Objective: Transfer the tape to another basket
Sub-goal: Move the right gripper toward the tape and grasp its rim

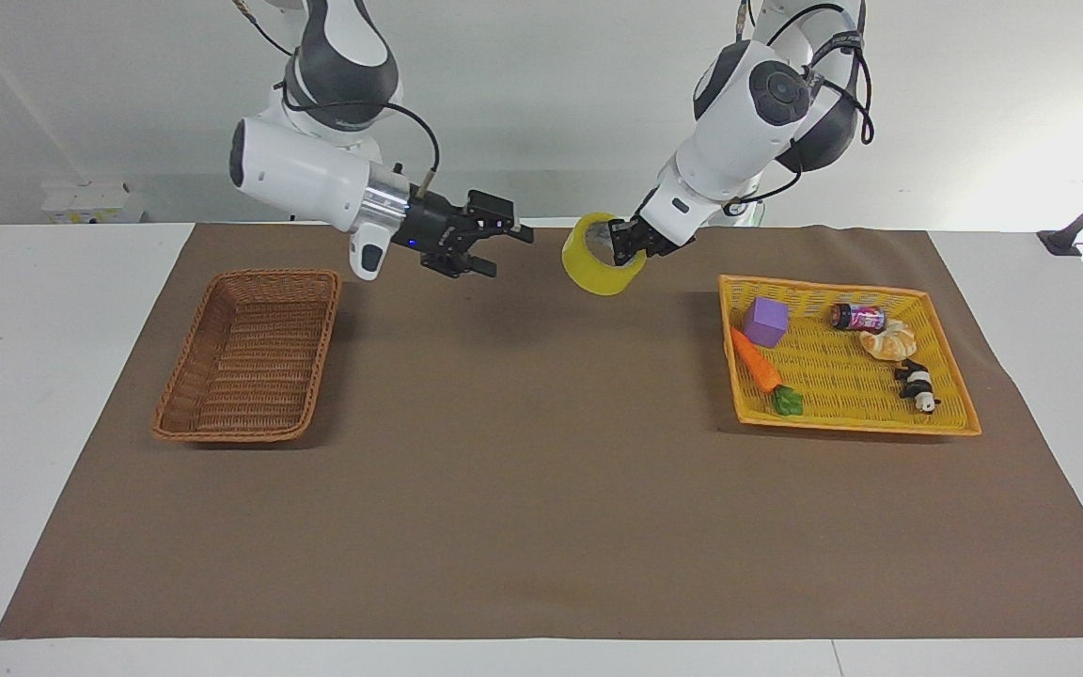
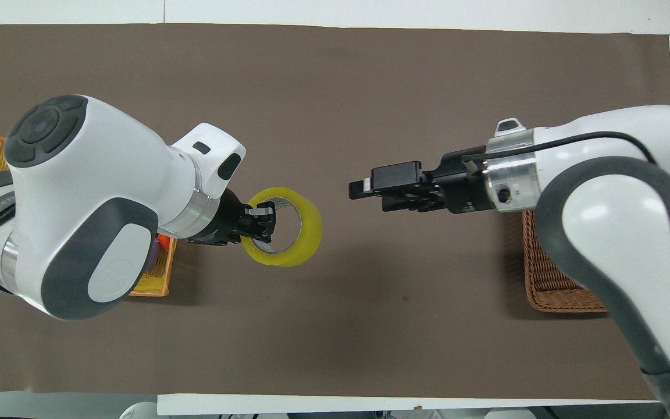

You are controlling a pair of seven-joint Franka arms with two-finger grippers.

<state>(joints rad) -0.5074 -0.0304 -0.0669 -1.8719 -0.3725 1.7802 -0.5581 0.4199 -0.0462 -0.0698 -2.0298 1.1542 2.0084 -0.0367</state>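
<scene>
The yellow tape (image 1: 595, 264) hangs in the air over the brown mat, between the two containers. My left gripper (image 1: 625, 246) is shut on the roll's wall, one finger inside the core; both also show in the overhead view, the tape (image 2: 307, 231) and the gripper (image 2: 259, 223). My right gripper (image 1: 501, 246) is open and empty in the air, pointing at the tape with a small gap between them; it also shows in the overhead view (image 2: 365, 194). The brown wicker basket (image 1: 186, 409) stands empty toward the right arm's end, partly covered by the right arm in the overhead view (image 2: 547, 294).
A flat yellow tray (image 1: 856, 424) toward the left arm's end holds a purple cube (image 1: 765, 322), a carrot (image 1: 756, 361), a can (image 1: 857, 317), a croissant (image 1: 889, 340) and a panda toy (image 1: 918, 385). A brown mat (image 1: 541, 489) covers the table.
</scene>
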